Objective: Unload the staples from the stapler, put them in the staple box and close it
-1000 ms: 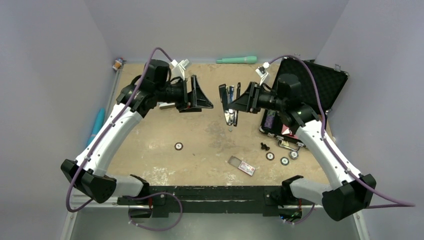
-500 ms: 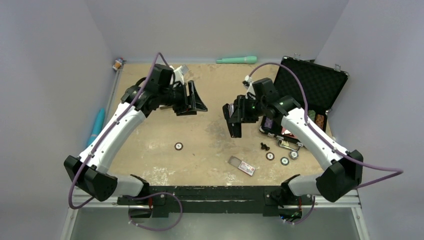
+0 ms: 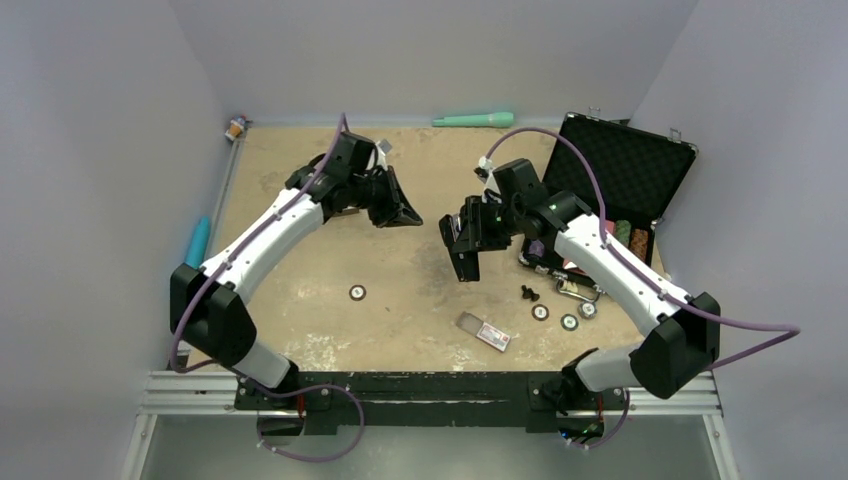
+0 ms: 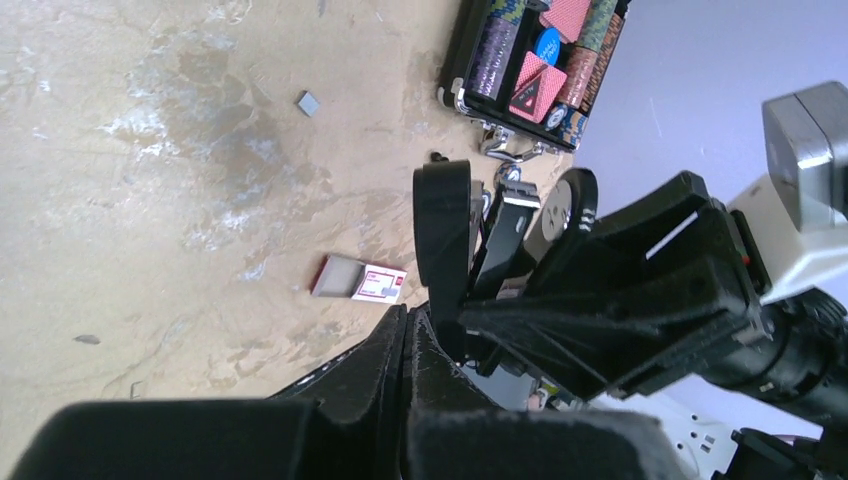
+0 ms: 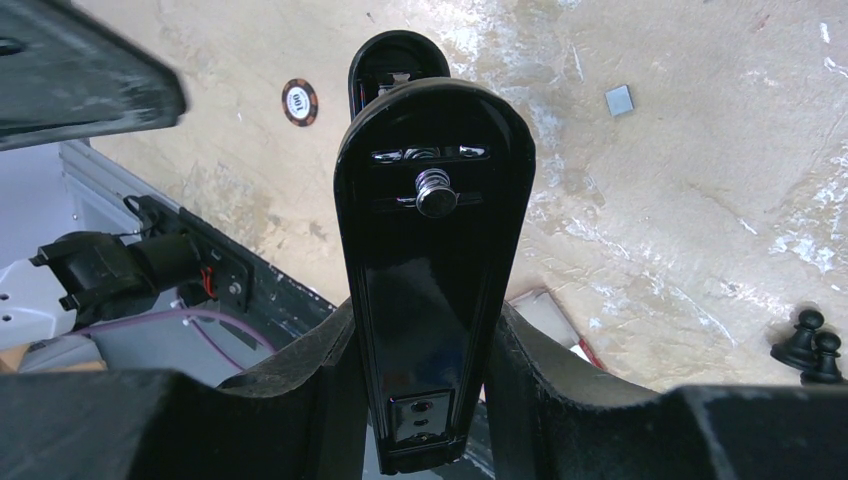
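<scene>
Pale lilac walls (image 3: 430, 50) enclose a scuffed tan table (image 3: 400, 270) under even light.

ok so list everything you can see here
stapler: 1, black, held above mid-table
staples: 1 small block, grey, lying on table
poker chips: 4 loose, dark and white, one mid-table, three near case
case: 1, black, open, far right
small box: 1, clear with red-white label, near edge
small pieces: 2, black, beside the three chips
marker: 1, teal, far edge
table: 1, tan
left fingers: 2, black, shut, nothing visibly held
right fingers: 2, black, clamped on stapler
</scene>
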Controlling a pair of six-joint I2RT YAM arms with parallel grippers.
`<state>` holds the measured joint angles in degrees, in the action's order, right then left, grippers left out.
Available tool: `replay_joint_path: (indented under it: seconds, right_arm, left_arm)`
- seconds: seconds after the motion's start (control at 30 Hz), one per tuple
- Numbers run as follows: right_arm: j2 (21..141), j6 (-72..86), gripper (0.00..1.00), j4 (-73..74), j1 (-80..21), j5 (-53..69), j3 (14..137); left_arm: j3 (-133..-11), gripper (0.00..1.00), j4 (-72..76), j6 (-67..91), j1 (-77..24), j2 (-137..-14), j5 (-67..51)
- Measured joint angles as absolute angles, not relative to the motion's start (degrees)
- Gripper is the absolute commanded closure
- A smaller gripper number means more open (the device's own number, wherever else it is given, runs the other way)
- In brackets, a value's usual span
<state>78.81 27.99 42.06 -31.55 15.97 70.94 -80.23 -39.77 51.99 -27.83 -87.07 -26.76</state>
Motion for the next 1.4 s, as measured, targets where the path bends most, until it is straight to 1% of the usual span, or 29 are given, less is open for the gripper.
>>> replay_joint_path:
  seconds: [0.4,0.77,1.0,1.4]
  right_arm:
    - [79.22,28.01,1.00,42.00,-31.55,15.88,71.18]
    - [82.56,27.94,1.00,42.00,-31.55,15.25,71.40]
    - [82.56,27.77,1.00,41.63,-31.55,15.29,72.49]
    - [82.56,27.75,1.00,41.69,-31.55,14.55,73.43]
  left_arm:
    - [-85.06,1.00,-34.85,54.57,-29.52,-95.42,-29.56]
    - [-86.39,1.00,-30.89,54.96,-30.48,-98.91,-32.36]
    - [-86.39,1.00,-30.94,54.94,-30.52,-101.21,-32.77]
    - [-86.32,1.00,-32.36,53.89,-30.52,-101.51,-32.77]
